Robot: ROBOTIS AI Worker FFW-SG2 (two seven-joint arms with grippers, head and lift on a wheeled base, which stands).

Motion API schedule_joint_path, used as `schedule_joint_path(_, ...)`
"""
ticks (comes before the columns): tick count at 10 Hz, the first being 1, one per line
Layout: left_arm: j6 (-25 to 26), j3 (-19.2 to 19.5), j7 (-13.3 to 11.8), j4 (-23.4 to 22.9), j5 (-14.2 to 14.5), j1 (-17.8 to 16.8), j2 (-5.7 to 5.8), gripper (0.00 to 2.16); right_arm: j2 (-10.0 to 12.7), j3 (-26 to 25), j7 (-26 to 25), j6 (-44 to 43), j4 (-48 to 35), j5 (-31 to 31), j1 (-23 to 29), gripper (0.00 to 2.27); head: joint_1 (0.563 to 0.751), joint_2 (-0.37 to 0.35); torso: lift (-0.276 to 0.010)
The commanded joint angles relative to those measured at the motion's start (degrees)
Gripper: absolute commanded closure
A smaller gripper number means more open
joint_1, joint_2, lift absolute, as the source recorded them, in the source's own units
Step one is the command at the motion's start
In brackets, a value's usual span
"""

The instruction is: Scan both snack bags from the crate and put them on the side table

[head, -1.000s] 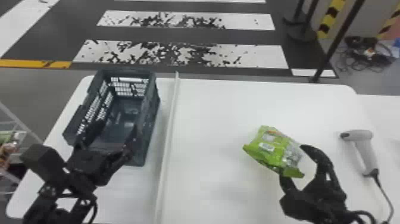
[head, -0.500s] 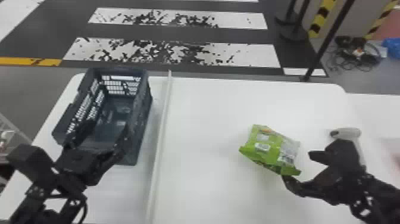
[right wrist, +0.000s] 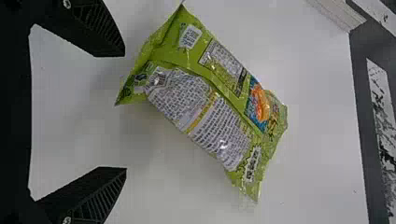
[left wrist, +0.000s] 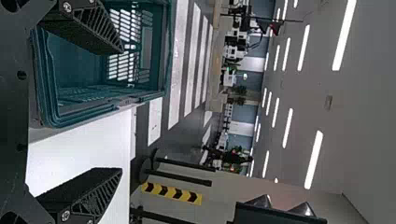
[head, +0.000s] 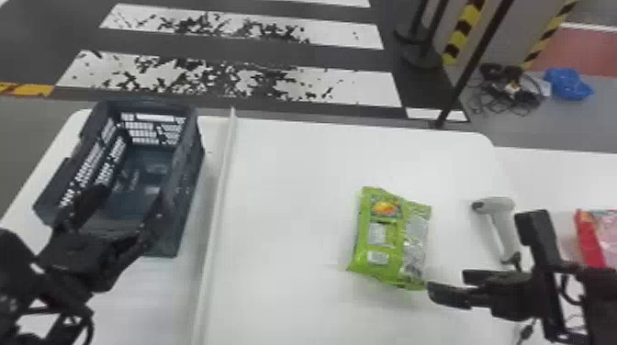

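In the head view, my right gripper (head: pixel 449 285) stands open just right of the green snack bag (head: pixel 390 238), which lies on the white table. In the right wrist view, the green bag (right wrist: pixel 201 116) lies beyond my open right gripper (right wrist: pixel 125 112), nothing between its fingers. At the head view's right edge, a red and pink bag (head: pixel 590 243) lies on the side table (head: pixel 551 169). My left gripper (head: pixel 121 211) is parked open over the near end of the dark crate (head: pixel 188 183); in the left wrist view, the left gripper (left wrist: pixel 121 109) is beside the crate (left wrist: pixel 161 56).
A white handheld scanner (head: pixel 500 225) with a cable lies between the green bag and the side table, close behind the right gripper. A raised white strip (head: pixel 219 202) runs along the table between crate and bag. Black posts stand on the floor beyond.
My right gripper has let go of the green bag and drawn off to the right, turning sideways. The bag has turned more upright in the head view, which has shifted rightward, bringing the red bag in.
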Motion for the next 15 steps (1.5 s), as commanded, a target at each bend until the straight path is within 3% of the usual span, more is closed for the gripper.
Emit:
schedule_joint_path(1, 0.0, 0.0, -0.01, 0.01, 0.0, 0.0, -0.08, 0.1, 1.11, -2.17, 0.36, 1.93, -2.42, -0.99, 0.23, 0.06, 0.695, -0.109, -0.087)
schedule_joint_path(2, 0.0, -0.09, -0.01, 0.01, 0.0, 0.0, -0.08, 0.1, 2.61, -3.32, 0.19, 0.18, -4.26, -3.09, 0.58, 0.1, 0.695, -0.11, -0.087)
schedule_joint_path(3, 0.0, -0.18, -0.01, 0.01, 0.0, 0.0, -0.08, 0.1, 2.78, -3.32, -0.43, -1.06, -5.32, -6.08, 0.67, 0.38, 0.695, -0.104, -0.087)
schedule_joint_path(4, 0.0, -0.18, -0.01, -0.07, 0.0, 0.09, -0.08, 0.1, 3.4, -2.44, -1.04, -1.41, -5.85, -6.17, 0.41, 0.95, 0.695, -0.083, -0.087)
schedule_joint_path(5, 0.0, -0.09, -0.01, -0.07, 0.0, 0.18, -0.08, 0.1, 3.49, -0.77, -3.15, -1.23, -6.11, -6.17, 0.14, 1.88, 0.695, -0.064, -0.087)
schedule_joint_path(6, 0.0, 0.0, -0.01, -0.07, 0.0, 0.27, -0.08, 0.1, 4.01, 0.73, -4.21, -1.58, -6.2, -6.08, 0.06, 2.2, 0.695, -0.057, -0.087)
schedule_joint_path(10, 0.0, -0.18, -0.18, -0.16, 0.26, 0.27, -0.08, 0.1, 6.03, 9.08, -6.14, -8.09, -5.14, -3.27, -1.0, 2.26, 0.695, 0.032, -0.087)
schedule_joint_path(13, 0.0, -0.18, -0.18, -0.25, 0.26, 0.35, -0.08, 0.1, 6.21, 16.11, -7.46, -12.13, 3.03, 1.3, -5.48, 2.26, 0.695, 0.082, -0.087)
schedule_joint_path(15, 0.0, -0.09, -0.18, -0.16, 0.26, 0.35, -0.08, 0.1, 5.95, 17.34, -7.46, -14.06, 8.13, 4.38, -7.24, 2.25, 0.695, 0.096, -0.087)
